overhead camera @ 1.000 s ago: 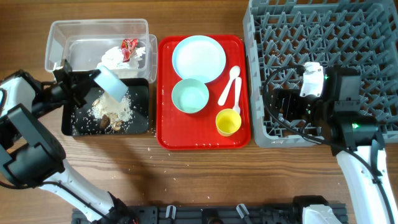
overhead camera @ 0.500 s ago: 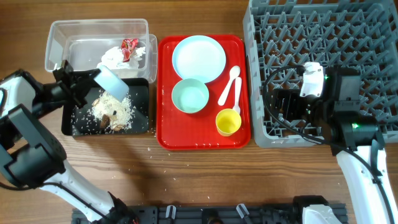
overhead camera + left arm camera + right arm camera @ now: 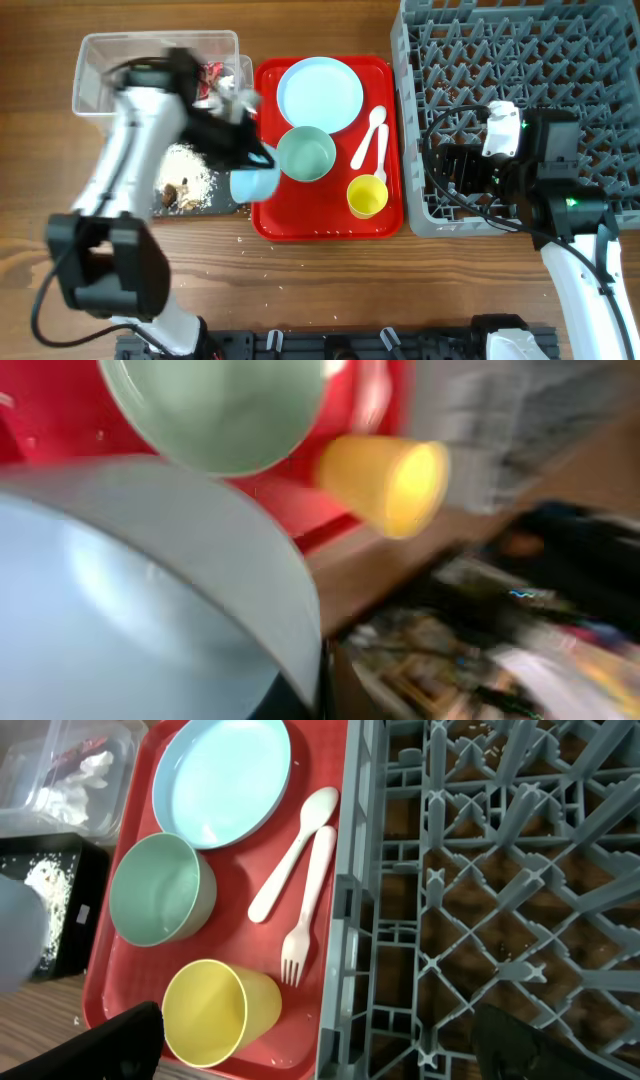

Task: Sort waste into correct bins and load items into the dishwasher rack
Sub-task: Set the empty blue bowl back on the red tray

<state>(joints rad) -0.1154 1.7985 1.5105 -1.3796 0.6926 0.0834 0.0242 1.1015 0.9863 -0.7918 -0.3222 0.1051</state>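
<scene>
The left gripper (image 3: 238, 152) is clamped on the light blue bowl (image 3: 255, 184), just left of centre over the red tray's (image 3: 268, 225) edge, while the right gripper (image 3: 458, 165) hangs spread open above the rack (image 3: 560, 50) at right, so I'd say this is the move to the red tray, next needing the bowl set down there.

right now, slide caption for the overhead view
Left gripper holds the light blue bowl at the left edge of the red tray

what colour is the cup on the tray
Yellow; the cup shows best in the right wrist view.
</scene>
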